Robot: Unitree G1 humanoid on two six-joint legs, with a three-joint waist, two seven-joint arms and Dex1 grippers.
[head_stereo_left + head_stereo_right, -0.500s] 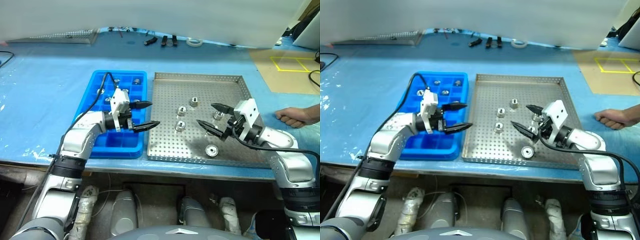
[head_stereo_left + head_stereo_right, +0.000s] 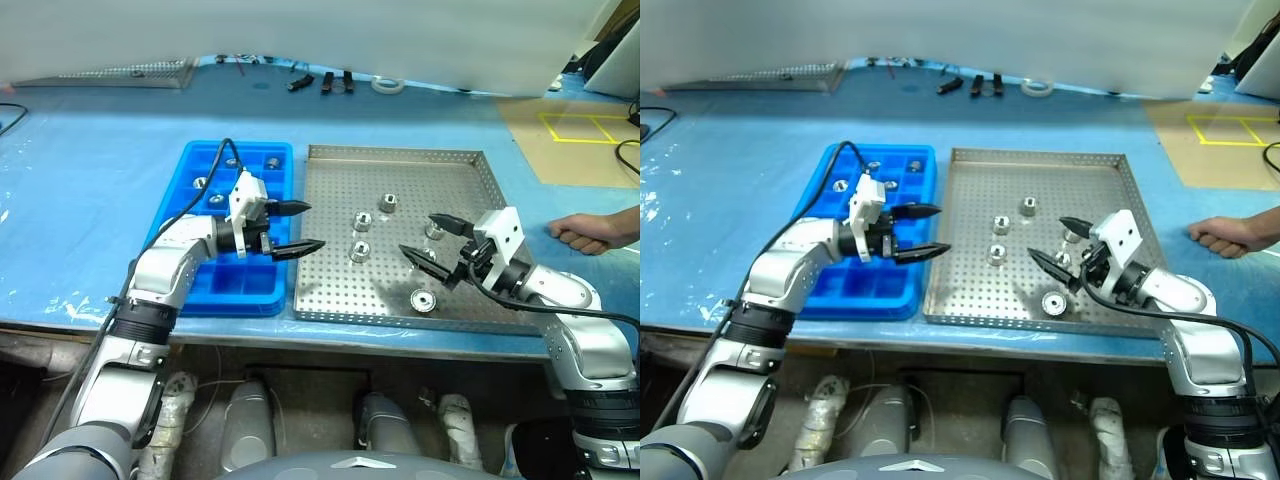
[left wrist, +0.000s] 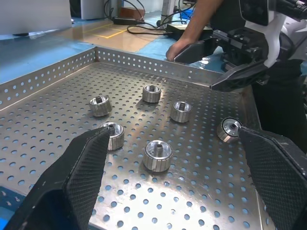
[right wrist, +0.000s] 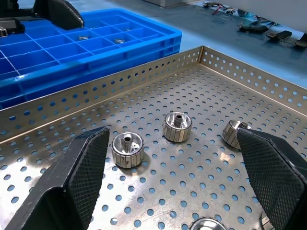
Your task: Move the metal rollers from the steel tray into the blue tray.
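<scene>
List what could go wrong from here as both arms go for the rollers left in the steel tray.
1. Both open grippers, left and right, face each other over the steel tray; reaching for the same middle metal rollers they could collide.
2. One roller lies on its side and may roll away when nudged.
3. A person's hand rests beside the tray, near the right arm.

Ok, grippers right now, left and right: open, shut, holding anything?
Left gripper: open, empty, at the blue tray's edge.
Right gripper: open, empty, over the steel tray.

left gripper point(image 2: 297, 228) open, level, right gripper point(image 2: 433, 240) open, facing it
</scene>
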